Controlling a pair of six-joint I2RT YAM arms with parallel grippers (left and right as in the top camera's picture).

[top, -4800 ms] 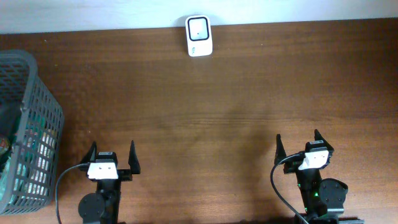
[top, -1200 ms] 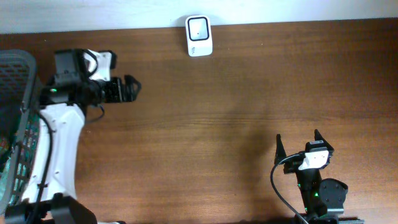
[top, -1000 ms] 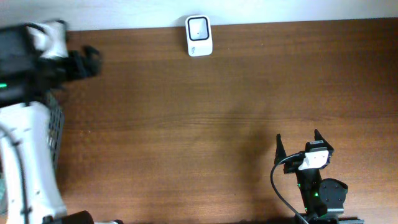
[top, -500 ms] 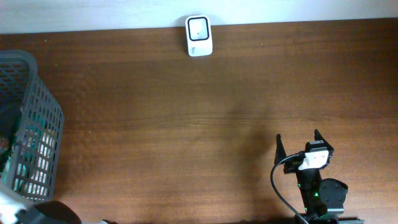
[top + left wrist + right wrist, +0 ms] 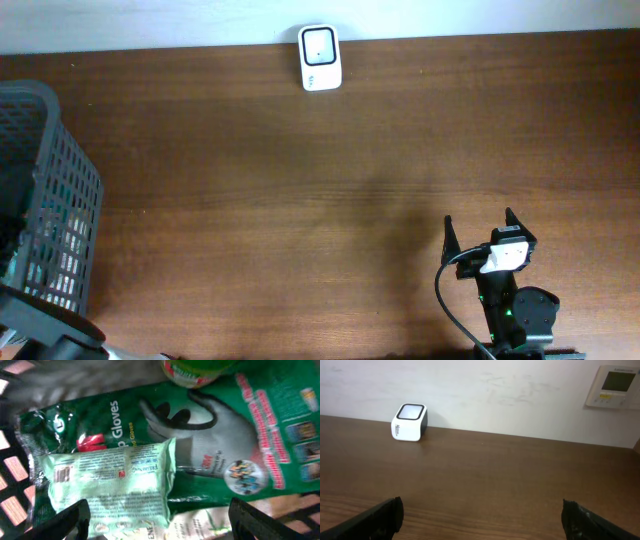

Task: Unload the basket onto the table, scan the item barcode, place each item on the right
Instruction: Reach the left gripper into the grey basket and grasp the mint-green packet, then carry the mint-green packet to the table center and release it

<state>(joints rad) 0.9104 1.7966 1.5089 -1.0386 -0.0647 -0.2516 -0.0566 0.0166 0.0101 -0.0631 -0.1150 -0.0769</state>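
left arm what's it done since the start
The left pincer left its resting spot at the near edge, swung across the table and dipped into the basket; it now hangs open over the glove packet and pale green pack, gripping nothing. Right pincer and scanner stayed put.

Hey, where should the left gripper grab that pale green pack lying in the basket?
Probably from straight above: the pale green pack lies flat on top of the gloves packet, with basket walls around. Pinch its edge beside the printed glove, which looks free; the left gripper is open.
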